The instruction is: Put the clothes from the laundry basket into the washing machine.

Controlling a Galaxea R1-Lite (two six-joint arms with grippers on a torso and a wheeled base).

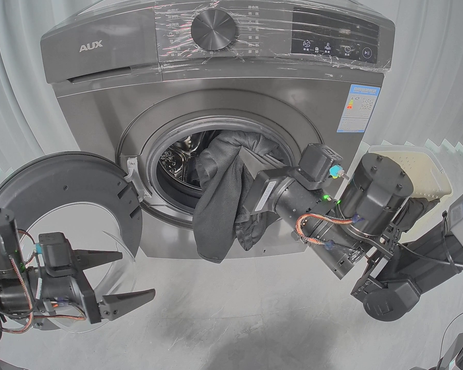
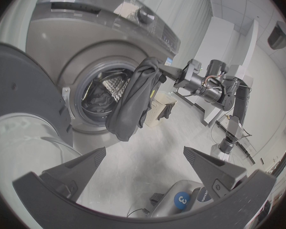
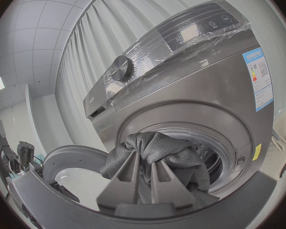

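Observation:
A dark grey garment (image 1: 218, 196) hangs over the lip of the washing machine's (image 1: 113, 104) open drum (image 1: 177, 163), its lower end dangling below the rim. My right gripper (image 1: 243, 152) is shut on its bunched top at the drum mouth; the right wrist view has the fingers (image 3: 130, 172) pinching the garment (image 3: 171, 150). Low at the left, in front of the open door (image 1: 61, 181), my left gripper (image 1: 137, 274) is open and holds nothing. The white laundry basket (image 1: 422, 173) stands right of the machine, behind my right arm. More dark clothing (image 2: 97, 100) lies inside the drum.
The round door is swung fully open to the left, close to my left arm. In the left wrist view the basket (image 2: 159, 108) has a dark cloth (image 2: 166, 110) draped over its rim. Bare grey floor (image 1: 231, 304) lies in front of the machine.

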